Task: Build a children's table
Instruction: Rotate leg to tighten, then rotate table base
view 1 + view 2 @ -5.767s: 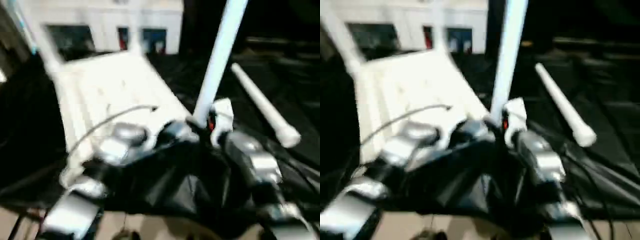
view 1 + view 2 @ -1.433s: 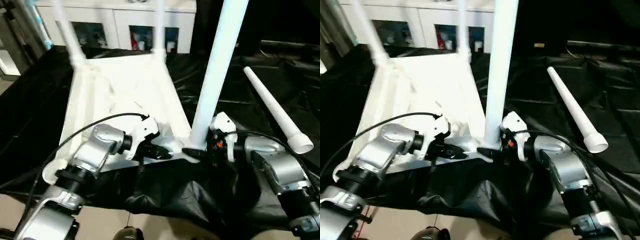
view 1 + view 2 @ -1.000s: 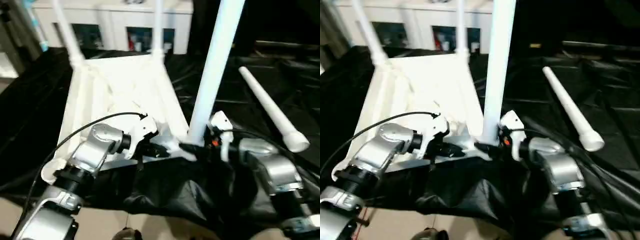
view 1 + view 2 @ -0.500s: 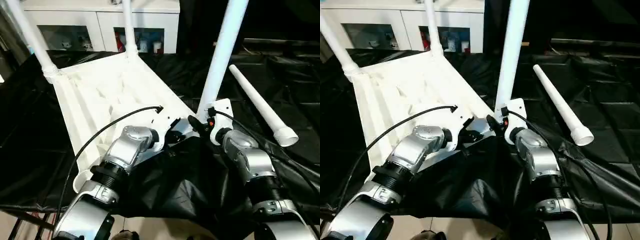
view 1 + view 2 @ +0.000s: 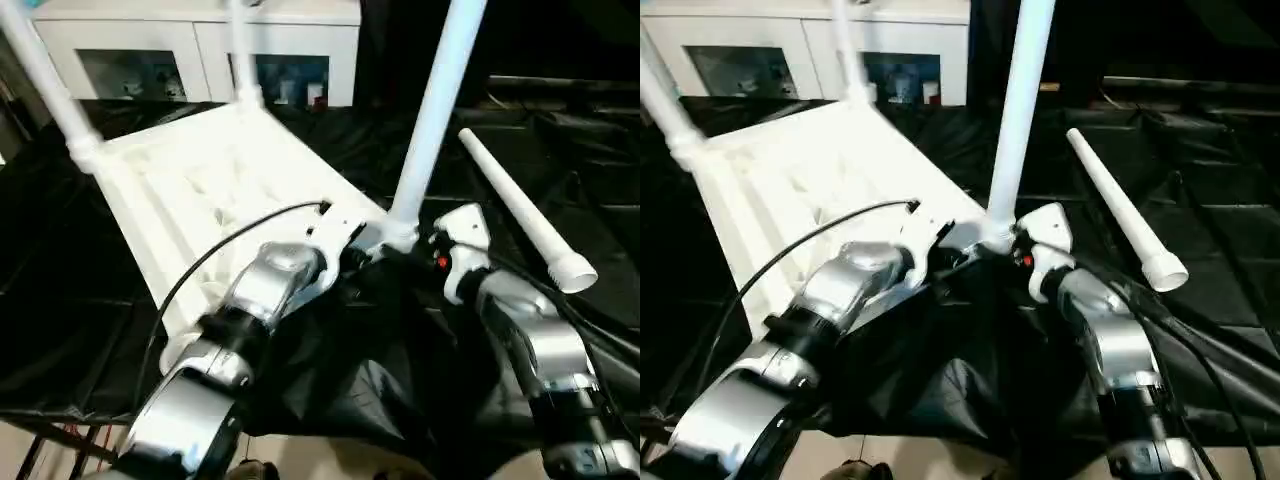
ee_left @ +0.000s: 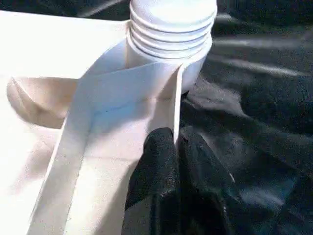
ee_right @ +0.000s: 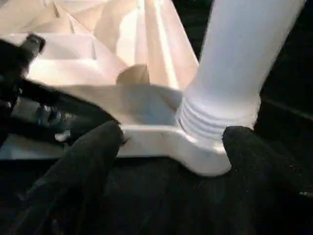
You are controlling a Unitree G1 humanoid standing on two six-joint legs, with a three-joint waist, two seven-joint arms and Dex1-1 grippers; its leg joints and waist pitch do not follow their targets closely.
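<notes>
The children's table top [image 5: 200, 190] lies upside down on a black sheet, ribbed underside up. A white leg [image 5: 430, 110] stands upright in the near right corner socket [image 7: 205, 127]. Two more legs [image 5: 45, 80] [image 5: 240, 50] rise from the far corners. A loose leg [image 5: 520, 210] lies on the sheet to the right. My left gripper [image 6: 168, 161] is shut on the top's rim just beside that socket. My right gripper [image 7: 171, 147] is open, its black fingers [image 7: 93, 147] spread to either side of the socket and a little back from it.
White cabinets [image 5: 200, 50] with glass doors stand behind the table. The crumpled black sheet [image 5: 560, 130] covers the work surface and hangs over its near edge. Light floor [image 5: 300, 465] shows below.
My right gripper has opened wider and drawn back a little from the base of the upright leg. The left gripper stays clamped on the rim. The camera has shifted.
</notes>
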